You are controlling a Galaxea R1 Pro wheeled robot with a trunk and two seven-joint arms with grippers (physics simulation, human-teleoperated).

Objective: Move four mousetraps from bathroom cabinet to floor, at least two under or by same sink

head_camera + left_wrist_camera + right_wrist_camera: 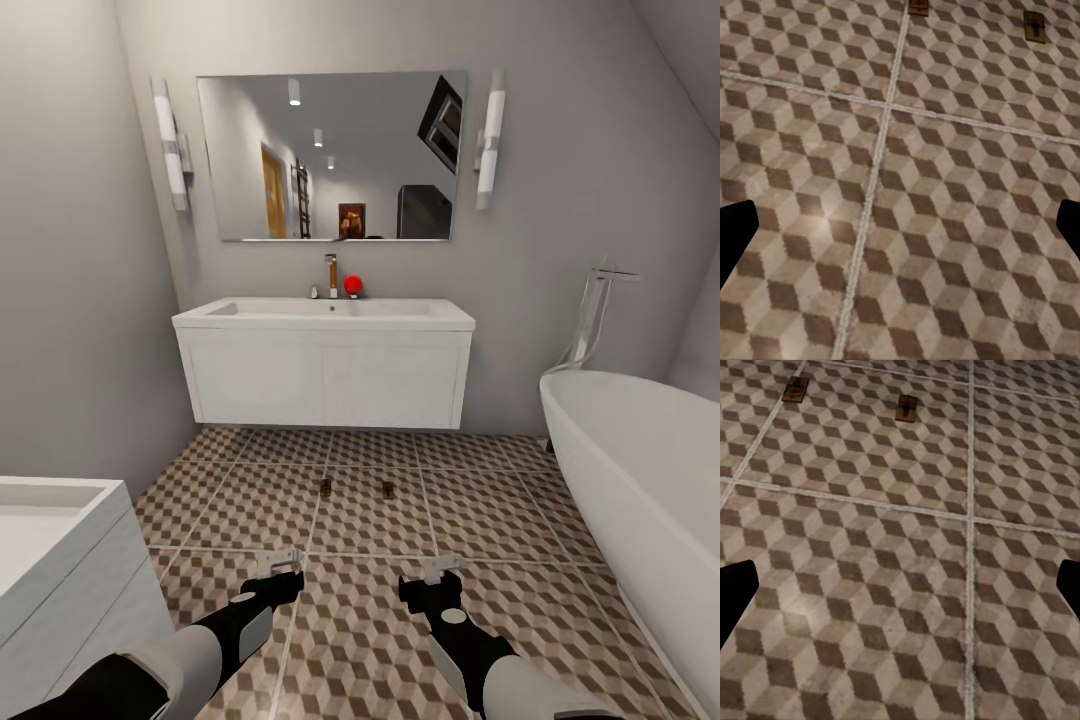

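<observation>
**Two mousetraps on the tiles ahead of the sink, both end effectors empty**

I see two mousetraps lying flat on the bathroom floor (250, 505), side by side and a little apart: the left mousetrap (325, 487) sits just beside a grout line, the right mousetrap (388, 489) within the next tile over. Both are out in front of the sink (323, 318), not under it, with a row of tiles between them and the white vanity front below the basin. From my right wrist camera the same pair shows at the far edge of the patterned tiles, each a small tan board with dark wire on it.

My left end effector (281, 561) and right end effector (441, 566) hover low over the floor, nearer to me than the traps, each with its fingers spread and nothing between them. In the wrist pictures the dark fingertips (733, 240) sit at opposite edges with bare tile between.

On the sink stand a chrome tap (331, 275) and a red ball-shaped object (352, 286). Above hangs a mirror (330, 155) flanked by two wall lamps. A white bathtub (640, 470) lies to my right, a white unit (60, 560) at my near left
</observation>
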